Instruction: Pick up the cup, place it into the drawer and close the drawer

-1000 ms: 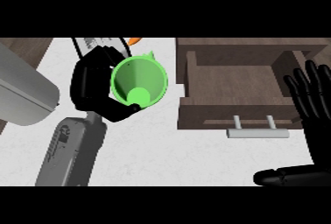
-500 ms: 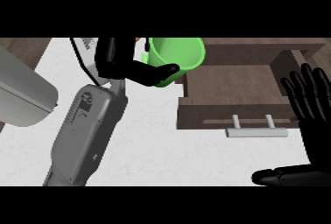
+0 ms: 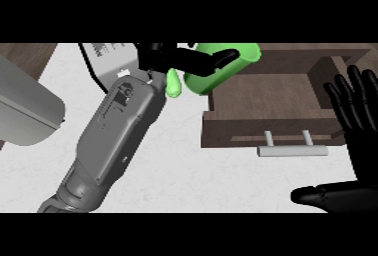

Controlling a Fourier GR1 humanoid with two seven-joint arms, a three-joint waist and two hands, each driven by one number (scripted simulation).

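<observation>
The left hand (image 3: 181, 57) is curled in a grasp with its forearm stretched forward; the right hand (image 3: 359, 120) rests open, fingers up.

Green cup (image 3: 221, 67) partly hidden behind left hand (image 3: 184, 57) fingers.

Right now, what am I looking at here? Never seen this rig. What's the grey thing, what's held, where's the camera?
The camera sits at the robot's head and looks steeply down at a kitchen counter. The long grey shape is the robot's left forearm, coming in from the lower edge. At its end is a black left hand, with fingers curled round a green cup. The cup is tipped on its side and sits over the left rear corner of an open brown drawer, which has a pale bar handle on its front. At the view's right edge, the right hand is open with fingers up, resting and holding nothing. A grey rounded object shows at the left edge; I cannot tell what it is.
</observation>
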